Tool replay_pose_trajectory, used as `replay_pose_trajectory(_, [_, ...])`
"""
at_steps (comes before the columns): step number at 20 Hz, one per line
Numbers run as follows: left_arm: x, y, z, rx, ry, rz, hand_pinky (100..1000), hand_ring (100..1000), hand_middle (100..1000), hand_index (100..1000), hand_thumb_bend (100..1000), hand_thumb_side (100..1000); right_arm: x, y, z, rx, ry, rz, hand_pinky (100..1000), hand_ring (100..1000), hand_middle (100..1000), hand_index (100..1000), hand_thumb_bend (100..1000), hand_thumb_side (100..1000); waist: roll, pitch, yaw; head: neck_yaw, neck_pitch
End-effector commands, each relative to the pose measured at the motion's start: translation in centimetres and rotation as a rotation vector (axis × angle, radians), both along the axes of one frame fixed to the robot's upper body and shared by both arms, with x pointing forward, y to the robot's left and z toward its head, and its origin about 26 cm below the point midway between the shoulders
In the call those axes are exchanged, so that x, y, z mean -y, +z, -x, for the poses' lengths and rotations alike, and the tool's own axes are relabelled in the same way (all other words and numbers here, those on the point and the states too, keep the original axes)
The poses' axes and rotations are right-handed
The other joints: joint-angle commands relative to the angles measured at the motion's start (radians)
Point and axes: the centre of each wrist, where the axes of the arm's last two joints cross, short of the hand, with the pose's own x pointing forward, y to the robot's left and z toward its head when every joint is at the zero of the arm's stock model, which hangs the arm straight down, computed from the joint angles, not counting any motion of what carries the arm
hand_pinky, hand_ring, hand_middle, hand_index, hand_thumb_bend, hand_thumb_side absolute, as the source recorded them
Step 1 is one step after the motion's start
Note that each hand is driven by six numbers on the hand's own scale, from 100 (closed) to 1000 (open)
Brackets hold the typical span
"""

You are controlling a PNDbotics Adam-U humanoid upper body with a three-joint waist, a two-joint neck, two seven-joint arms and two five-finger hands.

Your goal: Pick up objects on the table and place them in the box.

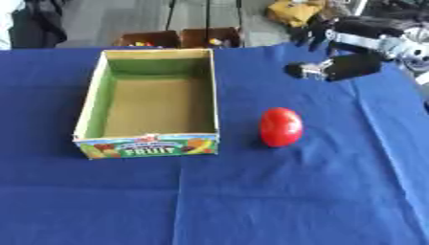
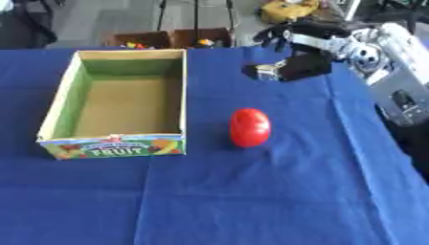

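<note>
An open cardboard box (image 1: 214,91) with a green inner lining and a "FRUIT" label on its front stands left of centre on the blue tablecloth, and nothing shows inside it. A red round object (image 1: 281,127) sits on the cloth just right of the box's front corner. My right hand (image 1: 356,64) hovers over the far right of the table, well behind the red object. Its fingers (image 1: 308,34) are spread and it holds nothing. My left hand is out of sight.
Beyond the table's far edge sit two brown cartons (image 1: 180,37) with small colourful items, and a yellow bundle (image 1: 293,12) lies on the floor. My right arm's grey casing (image 2: 394,72) fills the right side. Bare blue cloth (image 1: 209,201) stretches across the front.
</note>
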Motion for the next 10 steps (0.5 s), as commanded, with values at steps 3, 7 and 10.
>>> replay_pose_trajectory(3, [0.0, 0.5, 0.3, 0.02, -0.005, -0.008, 750, 853, 762, 794, 100, 1000, 0.1, 0.4, 0.6, -0.054, -0.022, -0.018, 780, 884, 893, 1000, 679, 863, -0.002, -0.023, 0.002, 0.005, -0.016])
replay_pose_trajectory(7, [0.1, 0.6, 0.3, 0.019, -0.005, -0.008, 748, 852, 760, 792, 100, 1000, -0.5, -0.2, 1.3, -0.097, -0.023, -0.038, 791, 900, 919, 1000, 634, 819, -0.001, -0.018, 0.002, 0.007, -0.017])
replay_pose_trajectory(10, [0.1, 0.6, 0.3, 0.019, -0.006, -0.007, 746, 852, 759, 791, 100, 1000, -0.8, -0.7, 1.6, -0.125, -0.033, -0.039, 791, 903, 926, 1000, 616, 787, -0.001, -0.014, 0.002, 0.007, -0.019])
